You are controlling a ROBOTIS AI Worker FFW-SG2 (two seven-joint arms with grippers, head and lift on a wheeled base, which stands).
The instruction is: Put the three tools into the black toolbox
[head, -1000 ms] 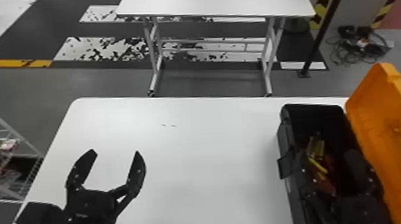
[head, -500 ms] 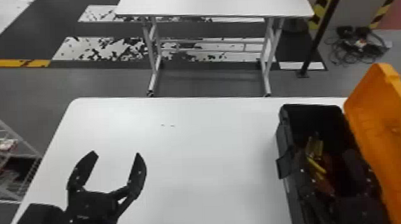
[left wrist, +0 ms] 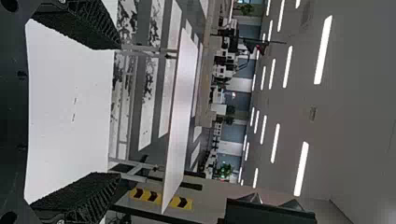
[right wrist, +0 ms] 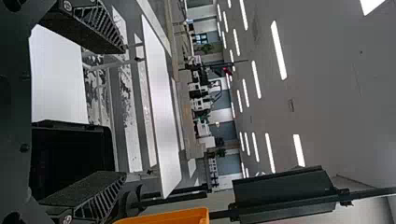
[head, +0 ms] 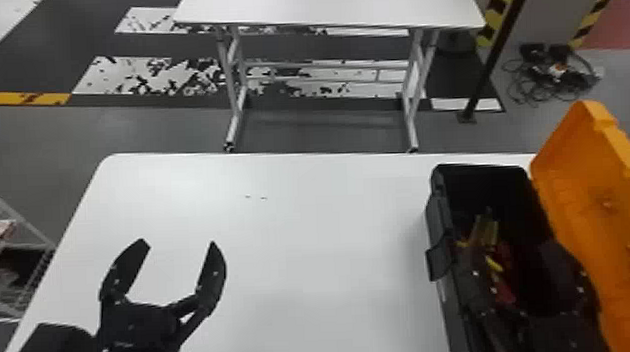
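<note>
Fingers parted, the right gripper [right wrist: 124, 112] hovers over the black toolbox [head: 438, 223] at four o'clock, tools [head: 493, 263] inside, where a crooked lift could clip the orange lid [head: 595, 198], as the left gripper [head: 177, 243] hangs splayed at eight o'clock.

There is one black toolbox [head: 439, 223] with one orange lid [head: 592, 178], one tabletop [head: 321, 248], one white table [head: 333, 7] beyond, one left gripper [head: 178, 242] and one right gripper [head: 516, 253], two fingers each. The tools [head: 487, 231] overlap too darkly to count.
</note>
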